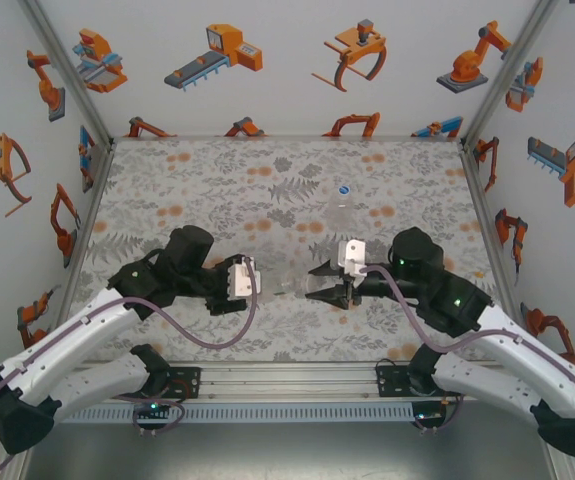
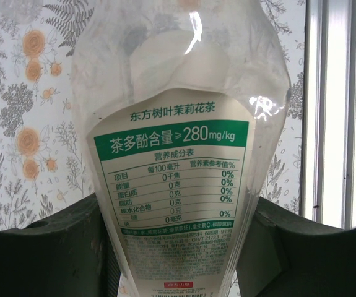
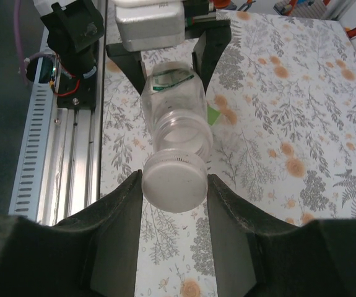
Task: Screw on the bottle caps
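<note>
Both arms reach inward, well above the flower-patterned table [image 1: 217, 190], and meet near its front middle. The left gripper [image 2: 174, 247] has its dark jaws clamped on a clear, thin-walled labelled bottle [image 2: 178, 142] slanting upward with its neck pointing right. The right gripper [image 3: 174, 185] pinches the round pale cap [image 3: 173, 184] at that bottle's mouth. A second bottle [image 1: 342, 205] stands upright farther back.

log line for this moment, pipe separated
left gripper: shut on clear plastic bottle with green-and-white label, held at a slant | right gripper: shut on pale round plastic cap at bottle mouth | phase: capping
</note>
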Controlling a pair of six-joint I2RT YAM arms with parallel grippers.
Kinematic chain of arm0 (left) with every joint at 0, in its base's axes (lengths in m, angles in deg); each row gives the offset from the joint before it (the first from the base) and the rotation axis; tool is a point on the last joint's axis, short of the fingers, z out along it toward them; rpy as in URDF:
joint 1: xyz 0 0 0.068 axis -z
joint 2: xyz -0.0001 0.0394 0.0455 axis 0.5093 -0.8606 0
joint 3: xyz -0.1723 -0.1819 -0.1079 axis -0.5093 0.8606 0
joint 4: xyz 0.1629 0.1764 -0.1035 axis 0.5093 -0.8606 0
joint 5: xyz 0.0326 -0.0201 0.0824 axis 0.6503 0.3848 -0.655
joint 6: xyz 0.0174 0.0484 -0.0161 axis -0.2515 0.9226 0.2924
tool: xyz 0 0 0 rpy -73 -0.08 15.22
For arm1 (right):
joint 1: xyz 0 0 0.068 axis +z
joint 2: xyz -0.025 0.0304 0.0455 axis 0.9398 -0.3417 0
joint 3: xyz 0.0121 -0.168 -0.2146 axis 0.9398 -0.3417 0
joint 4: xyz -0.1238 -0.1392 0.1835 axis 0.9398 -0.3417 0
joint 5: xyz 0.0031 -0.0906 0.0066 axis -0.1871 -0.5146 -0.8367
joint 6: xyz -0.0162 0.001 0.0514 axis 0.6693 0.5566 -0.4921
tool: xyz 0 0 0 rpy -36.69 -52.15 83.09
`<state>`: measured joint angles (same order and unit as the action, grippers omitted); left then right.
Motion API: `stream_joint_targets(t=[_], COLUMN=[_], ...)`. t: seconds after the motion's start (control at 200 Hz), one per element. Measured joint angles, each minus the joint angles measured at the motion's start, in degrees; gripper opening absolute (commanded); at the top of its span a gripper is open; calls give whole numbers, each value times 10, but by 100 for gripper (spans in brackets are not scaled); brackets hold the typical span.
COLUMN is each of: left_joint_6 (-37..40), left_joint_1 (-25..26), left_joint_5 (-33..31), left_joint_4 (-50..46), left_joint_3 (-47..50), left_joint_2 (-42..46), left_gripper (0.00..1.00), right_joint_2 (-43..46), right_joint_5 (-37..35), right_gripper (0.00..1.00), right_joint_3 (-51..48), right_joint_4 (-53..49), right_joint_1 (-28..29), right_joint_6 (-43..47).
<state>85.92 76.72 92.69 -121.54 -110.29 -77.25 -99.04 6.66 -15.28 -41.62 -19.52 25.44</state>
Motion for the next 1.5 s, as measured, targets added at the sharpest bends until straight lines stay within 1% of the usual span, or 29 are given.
stream_joint_targets(t=[0.14,0.461,0.871,1.202,1.497], left_joint_6=[5,8,12,14,12], left_joint_1=[0,3,7,7,7], left_joint_5=[17,23,24,27,22], left_joint_4=[-1,-7,-21,-35,-47], left_joint_3=[0,0,0,0,-5], left_joint_2=[-2,-4,-12,-10,-19], left_gripper=[0,0,0,0,0], right_joint_2=[-23,-47,-84,-101,-118], right_joint_5=[9,25,42,32,5], right_gripper=[9,9,9,7,2], right_joint_3=[10,36,73,95,110], right_joint_4=[0,-21,-78,-116,-137], right_joint_1=[4,12,16,30,47], right_joint_6=[1,17,53,90,109])
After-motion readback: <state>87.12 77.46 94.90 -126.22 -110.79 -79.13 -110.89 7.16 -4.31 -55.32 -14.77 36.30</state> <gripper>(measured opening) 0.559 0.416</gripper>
